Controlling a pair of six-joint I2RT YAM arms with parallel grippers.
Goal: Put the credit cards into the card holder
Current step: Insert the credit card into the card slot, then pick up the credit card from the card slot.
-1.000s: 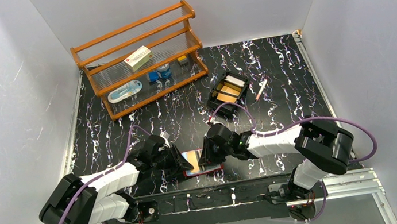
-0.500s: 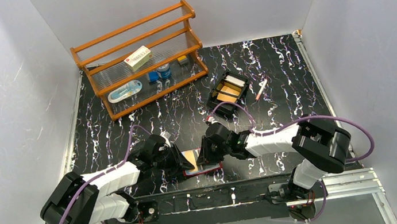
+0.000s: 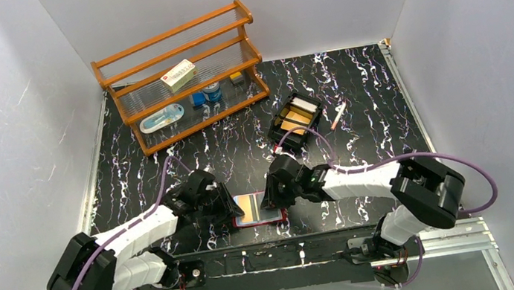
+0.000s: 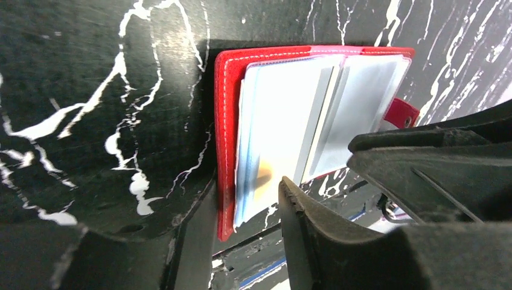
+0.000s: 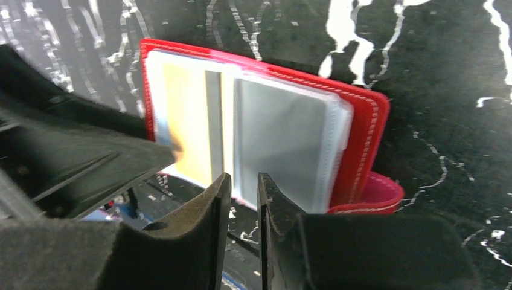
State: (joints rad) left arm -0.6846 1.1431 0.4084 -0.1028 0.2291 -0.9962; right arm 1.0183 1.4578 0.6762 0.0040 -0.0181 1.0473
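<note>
The red card holder point(image 3: 271, 218) lies open on the black mat between both grippers, showing clear sleeves point(image 5: 284, 139). A gold credit card point(image 5: 184, 121) sits in its left sleeve, pale under glare in the left wrist view point(image 4: 275, 133). My left gripper point(image 3: 231, 207) point(image 4: 247, 193) is open, its fingers astride the holder's left cover edge point(image 4: 226, 151). My right gripper point(image 3: 271, 203) point(image 5: 241, 181) hovers at the holder's near edge, jaws a narrow gap apart with nothing between them. White point(image 3: 302, 104) and orange point(image 3: 294, 119) credit cards lie in the black tray point(image 3: 276, 129).
A wooden rack point(image 3: 185, 76) stands at the back left with a cream box point(image 3: 178, 73) and small tins. A pen point(image 3: 338, 115) lies right of the tray. The metal rail point(image 3: 312, 246) runs just in front of the holder's near side.
My left gripper's jaws have widened and let go of the gold card, which now lies flat in the holder's left sleeve. The right gripper has barely moved.
</note>
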